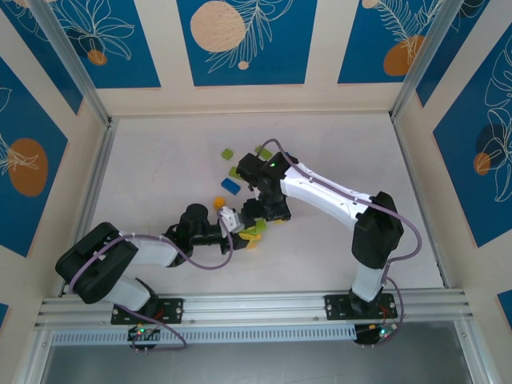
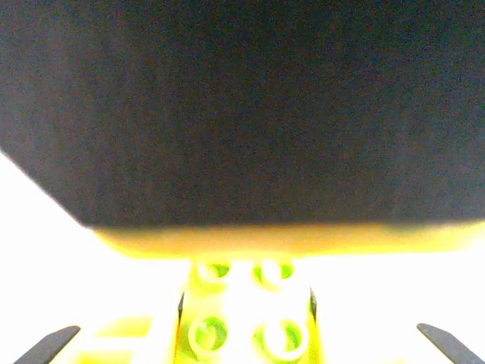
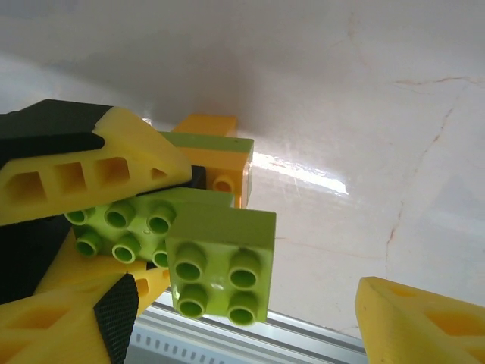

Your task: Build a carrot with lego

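Observation:
My left gripper (image 1: 234,221) is shut on a lime green lego brick (image 2: 241,331), whose studs face the left wrist camera. In the right wrist view this held piece is a longer lime brick (image 3: 121,221) with a square lime brick (image 3: 221,262) stuck on its end, and orange lego (image 3: 206,126) sits just behind them. My right gripper (image 1: 262,213) hovers right over that stack. It is open (image 3: 250,322), and its right finger (image 3: 424,322) stands well clear of the square brick.
Loose lego lies on the white table beyond the grippers: lime bricks (image 1: 227,153) (image 1: 262,150) (image 1: 234,170), a blue one (image 1: 230,186) and an orange one (image 1: 218,203). A metal rail (image 1: 256,308) runs along the near edge. Walls close in the sides.

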Motion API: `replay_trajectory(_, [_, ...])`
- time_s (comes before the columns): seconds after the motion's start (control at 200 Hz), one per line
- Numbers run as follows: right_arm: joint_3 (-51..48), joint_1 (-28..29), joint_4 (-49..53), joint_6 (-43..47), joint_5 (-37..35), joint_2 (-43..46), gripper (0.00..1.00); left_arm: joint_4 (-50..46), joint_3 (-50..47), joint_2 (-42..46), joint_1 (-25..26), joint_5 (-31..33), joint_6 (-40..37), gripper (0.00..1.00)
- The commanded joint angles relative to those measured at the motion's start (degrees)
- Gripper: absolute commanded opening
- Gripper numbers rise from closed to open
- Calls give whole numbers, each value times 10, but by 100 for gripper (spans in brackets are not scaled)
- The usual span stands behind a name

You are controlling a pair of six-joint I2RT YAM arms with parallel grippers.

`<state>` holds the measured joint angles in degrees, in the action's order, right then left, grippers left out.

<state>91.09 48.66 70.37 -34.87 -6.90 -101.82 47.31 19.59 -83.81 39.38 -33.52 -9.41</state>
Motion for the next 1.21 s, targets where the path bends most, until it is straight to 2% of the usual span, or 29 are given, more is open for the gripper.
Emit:
replay_trajectory(0.0, [27,-6,23,4,-20,42,77,-25,8,-9,-3,4,-4,36])
replay_trajectory(0.12, [4,-20,28,4,-27,73,74,-26,8,-9,-3,6,-3,48])
replay_trajectory(0.325, [-46,-31,34,9,-6,108,48,-27,9,-8,-3,1,-3,66])
replay_trajectory(0.515, [-103,-19,19,-9,19,123,37,-18,1,5,-3,-4,1,99])
replay_trajectory(0.705, [-146,-4,-30,-43,35,126,35,-12,-7,24,-3,19,4,100])
replay_trajectory(0.925, [-141,-3,-59,-37,42,98,35,-8,-7,29,-4,40,2,100])
replay_trajectory(1.2, [-134,-6,-74,-20,32,78,34,-2,8,8,-12,30,3,100])
